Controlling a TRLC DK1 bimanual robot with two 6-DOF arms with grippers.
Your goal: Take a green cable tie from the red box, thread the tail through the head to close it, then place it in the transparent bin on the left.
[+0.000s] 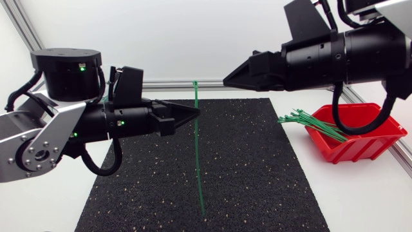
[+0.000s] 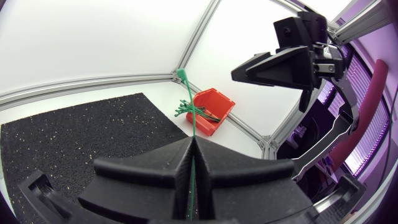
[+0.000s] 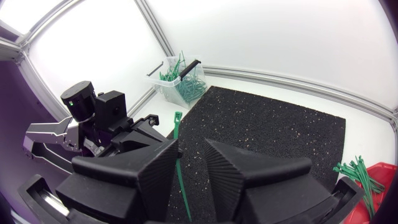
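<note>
L jaws clamped on green cable tie [image 1: 197, 154], held upright over black mat [image 1: 257, 167]. R jaws narrowly apart, gripping nothing, raised near tie's top end, not touching. Red box [image 1: 364, 138] at R holds spare ties [image 1: 309, 121].

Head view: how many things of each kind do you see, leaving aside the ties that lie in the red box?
Hands: 2 (left hand, right hand)
Red box: 1
Black mat: 1
Green cable tie, held in the left hand: 1
Total: 5
</note>
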